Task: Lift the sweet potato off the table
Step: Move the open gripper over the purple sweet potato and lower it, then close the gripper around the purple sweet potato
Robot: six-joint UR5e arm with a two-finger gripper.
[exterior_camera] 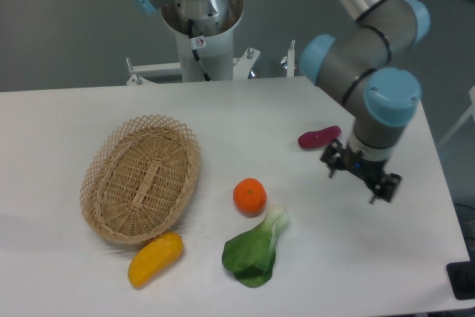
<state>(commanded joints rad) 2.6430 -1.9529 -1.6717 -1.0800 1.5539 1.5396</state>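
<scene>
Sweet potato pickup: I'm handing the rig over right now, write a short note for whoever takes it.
Gripper: two-finger, hanging over the table, holding nothing; jaws look open, a gap shows between the fingers.
Small reddish-purple sweet potato: lying on the large white table, just beside the gripper on its basket side, not touched.
Also on the table: woven wicker basket, round orange, yellow oblong vegetable, leafy green bok choy.
Done: the arm is near the target.
Left: line up over the sweet potato, lower, close, lift.

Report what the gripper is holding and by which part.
Nothing. The gripper hangs empty beside the sweet potato, which lies on the table.
</scene>
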